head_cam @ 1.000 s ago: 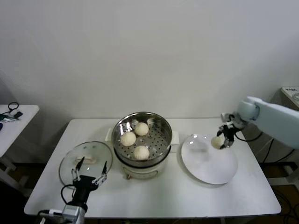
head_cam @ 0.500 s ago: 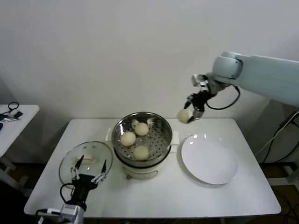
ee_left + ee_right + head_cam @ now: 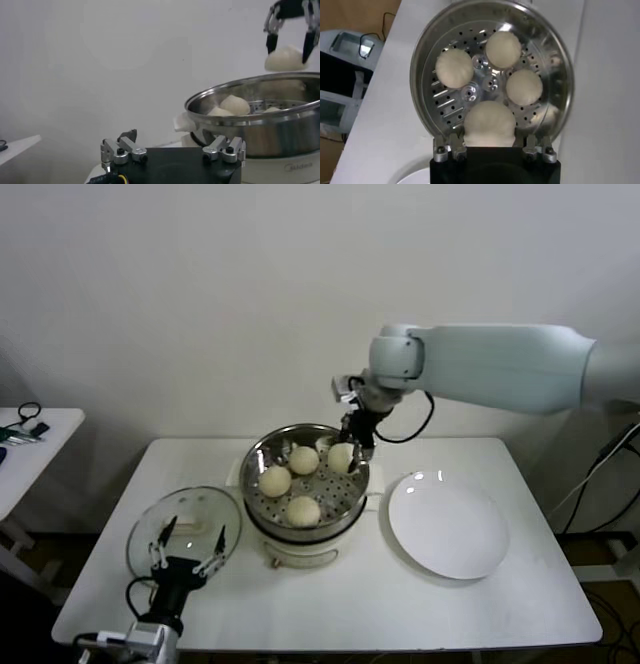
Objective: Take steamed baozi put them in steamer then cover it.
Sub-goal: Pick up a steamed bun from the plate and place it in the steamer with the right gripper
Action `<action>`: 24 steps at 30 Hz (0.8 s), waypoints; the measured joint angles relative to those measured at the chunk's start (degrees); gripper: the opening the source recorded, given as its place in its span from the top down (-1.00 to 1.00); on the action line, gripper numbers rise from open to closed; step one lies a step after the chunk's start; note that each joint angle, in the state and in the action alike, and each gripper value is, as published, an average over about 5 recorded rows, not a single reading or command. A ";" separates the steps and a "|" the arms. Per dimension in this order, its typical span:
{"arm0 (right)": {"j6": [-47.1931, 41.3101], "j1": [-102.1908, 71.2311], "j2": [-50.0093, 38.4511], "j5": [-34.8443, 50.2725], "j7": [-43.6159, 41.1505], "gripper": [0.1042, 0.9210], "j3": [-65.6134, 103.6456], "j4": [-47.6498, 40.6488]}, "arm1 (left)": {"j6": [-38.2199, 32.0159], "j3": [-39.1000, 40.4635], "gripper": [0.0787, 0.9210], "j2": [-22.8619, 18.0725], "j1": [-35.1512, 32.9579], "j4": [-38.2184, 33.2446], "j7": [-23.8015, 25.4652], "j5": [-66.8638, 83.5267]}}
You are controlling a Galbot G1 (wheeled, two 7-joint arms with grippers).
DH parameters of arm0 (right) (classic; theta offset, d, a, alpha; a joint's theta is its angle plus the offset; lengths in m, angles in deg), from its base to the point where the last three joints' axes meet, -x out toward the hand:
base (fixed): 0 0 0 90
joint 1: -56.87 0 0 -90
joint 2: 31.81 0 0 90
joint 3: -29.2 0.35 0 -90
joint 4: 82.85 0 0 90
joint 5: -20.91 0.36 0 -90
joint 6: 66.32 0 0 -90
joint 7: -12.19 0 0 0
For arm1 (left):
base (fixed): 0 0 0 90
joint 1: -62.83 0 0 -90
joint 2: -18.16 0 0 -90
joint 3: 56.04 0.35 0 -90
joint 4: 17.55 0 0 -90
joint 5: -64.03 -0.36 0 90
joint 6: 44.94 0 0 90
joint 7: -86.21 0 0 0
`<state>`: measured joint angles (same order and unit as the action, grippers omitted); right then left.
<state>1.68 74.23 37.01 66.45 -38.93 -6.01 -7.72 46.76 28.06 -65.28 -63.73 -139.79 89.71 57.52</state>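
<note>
The right gripper [image 3: 343, 450] is clenched on the fourth baozi [image 3: 341, 457], its fingers pinching the bun from the sides, and it hangs just above the rim of the steamer [image 3: 305, 446] on the pot's right side. What the coming move turns on is simple: the free patch of perforated tray [image 3: 485, 82] lies almost straight below the held bun. Taking the pot as a clock face in the head view, the three buns already inside [image 3: 290, 479] sit at about 12, 9 and 6 o'clock, and the open spot is near 3 o'clock, which is where this gripper hovers. The right wrist view agrees, with the held bun over the one bare sector; how high it is off the tray is hard to judge, though it looks above rim level from the left wrist view. A bun is round, so no axis matters, only a straight lowering.

The left gripper [image 3: 188, 556] waits with its fingers spread wide, over the near edge of the cover [image 3: 183, 529], which lies flat on the table [image 3: 420, 604] at the steamer's 9 o'clock. That arm is plainly the nearer one for the lid. The white plate [image 3: 448, 529] at the steamer's 3 o'clock holds no buns.
</note>
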 measured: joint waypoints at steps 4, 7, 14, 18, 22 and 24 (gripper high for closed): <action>-0.65 -2.46 0.98 -1.54 1.04 -0.41 0.33 -0.83 | 0.07 -0.02 -0.77 0.00 0.02 0.02 -0.03 0.17; -1.01 -4.14 1.62 -2.68 1.63 -0.41 0.63 -1.52 | 0.15 -0.02 -0.77 0.00 0.02 -0.03 -0.04 0.26; -1.54 -6.83 3.03 -4.47 2.70 -0.41 1.06 -2.87 | 0.17 -0.08 -0.77 -0.02 0.03 -0.26 -0.04 0.45; -1.70 -7.83 3.56 -5.08 3.20 -0.53 1.50 -3.61 | 0.22 -0.13 -0.77 -0.05 0.01 -0.36 -0.06 0.54; -1.62 -8.13 3.58 -4.98 3.47 -0.72 2.11 -3.92 | 0.28 -0.12 -0.77 -0.11 0.01 -0.52 -0.05 0.55; -1.45 -8.15 3.41 -4.63 3.63 -0.75 2.59 -3.90 | 0.23 -0.09 -0.77 -0.14 0.03 -0.59 -0.04 0.63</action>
<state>0.23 66.08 40.41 61.82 -35.30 -3.42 -11.62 47.00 27.97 -65.42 -63.69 -140.37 89.67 58.15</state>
